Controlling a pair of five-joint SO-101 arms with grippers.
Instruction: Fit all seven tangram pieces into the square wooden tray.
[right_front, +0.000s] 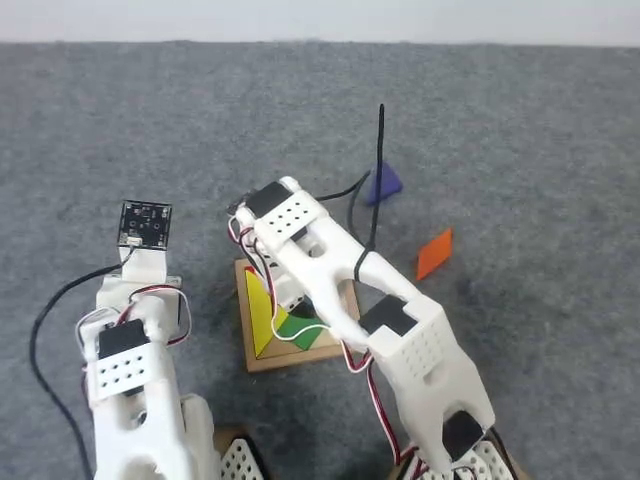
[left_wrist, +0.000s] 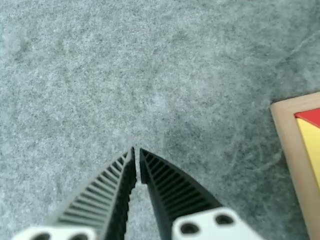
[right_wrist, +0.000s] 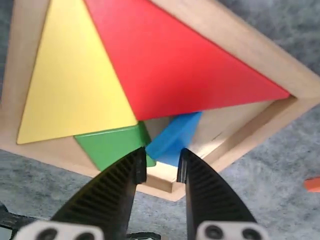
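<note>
A grey felt-like mat (right_front: 540, 110) is covering the table, its fuzzy, mottled fibres showing in the high view and in both wrist views. A pale wall (right_front: 320, 18) is running as a narrow band along the mat's far edge.

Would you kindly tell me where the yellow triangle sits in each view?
High view: the yellow triangle lies in the left half of the wooden tray.
Left wrist view: a sliver at the frame's edge, inside the tray's rim.
Right wrist view: flanked by the red triangle and green piece.
Shared landmark: the tray's rim.
</note>
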